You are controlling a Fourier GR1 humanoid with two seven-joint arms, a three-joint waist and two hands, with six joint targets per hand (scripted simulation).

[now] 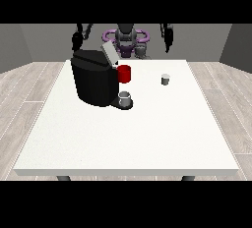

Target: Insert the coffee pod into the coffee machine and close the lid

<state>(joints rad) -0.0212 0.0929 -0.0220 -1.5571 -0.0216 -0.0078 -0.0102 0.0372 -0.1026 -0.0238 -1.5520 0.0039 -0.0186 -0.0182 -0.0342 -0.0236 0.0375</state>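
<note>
A black coffee machine (93, 80) stands on the left half of the white table (128, 138), its grey lid (109, 54) tilted up and open. A small grey coffee pod (165, 79) sits on the table right of centre, well apart from the machine. Behind the far edge, the hand at the view's left (77, 40) hangs above the machine's back corner. The hand at the view's right (168, 37) is raised beyond the table, far behind the pod. Neither hand touches anything.
The machine's red pod holder juts from its right side. A grey cup (125, 98) sits on the machine's front tray. The robot's torso (126, 39) is behind the far edge.
</note>
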